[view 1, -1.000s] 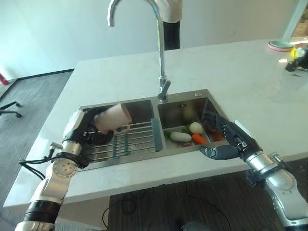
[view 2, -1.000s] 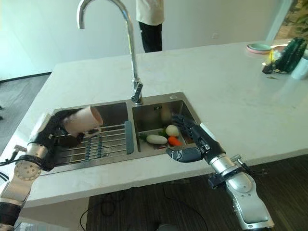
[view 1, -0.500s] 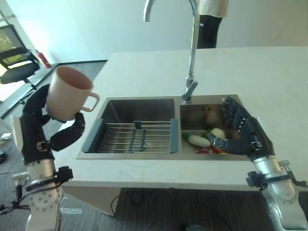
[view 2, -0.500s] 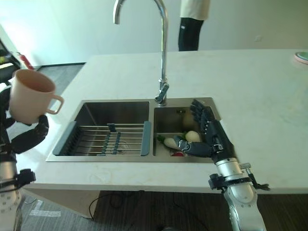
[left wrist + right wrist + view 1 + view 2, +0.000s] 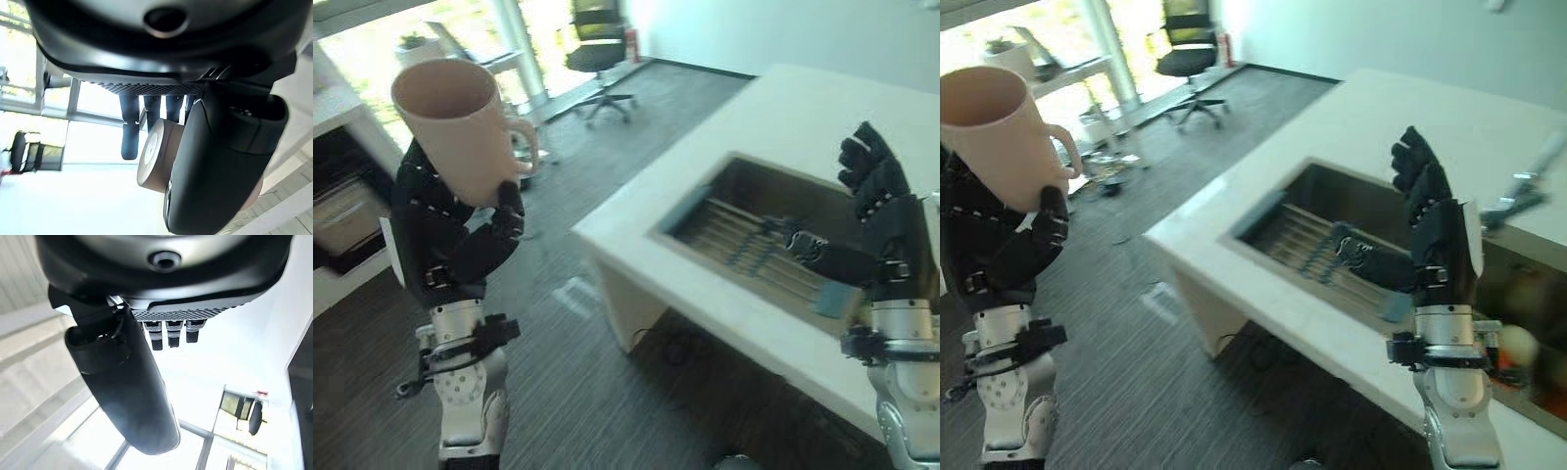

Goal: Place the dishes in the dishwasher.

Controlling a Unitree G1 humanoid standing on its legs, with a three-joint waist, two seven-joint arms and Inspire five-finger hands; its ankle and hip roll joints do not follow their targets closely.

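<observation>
Left hand (image 5: 450,245) is up at head-camera height, fingers and thumb wrapped around the lower body of the mug (image 5: 460,122). Mug is upright, mouth up, handle pointing toward the desk side; left wrist view shows its base seated between the thumb and the finger row, so the grip looks secure but low on the body. It's out over the dark floor (image 5: 568,392), well clear of the white desk (image 5: 705,294). Behind it: a window area, shelving and an office chair (image 5: 597,39). I can't identify a dishwasher in any view, so the drop-off target is unconfirmed. To the right, the sink (image 5: 773,235) with its slatted drain rack (image 5: 754,259) sits in the desk. Right hand (image 5: 881,230) is raised over the desk edge by the sink, fingers straight and spread, holding nothing. Risks, as I judge them: grip is below the mug's middle, so a fast swing or wrist roll could tip it out and it'd fall to hard floor; the handle could catch a rack on insertion; and the idle right hand is close enough to the desk edge to clip it if the body turns.
</observation>
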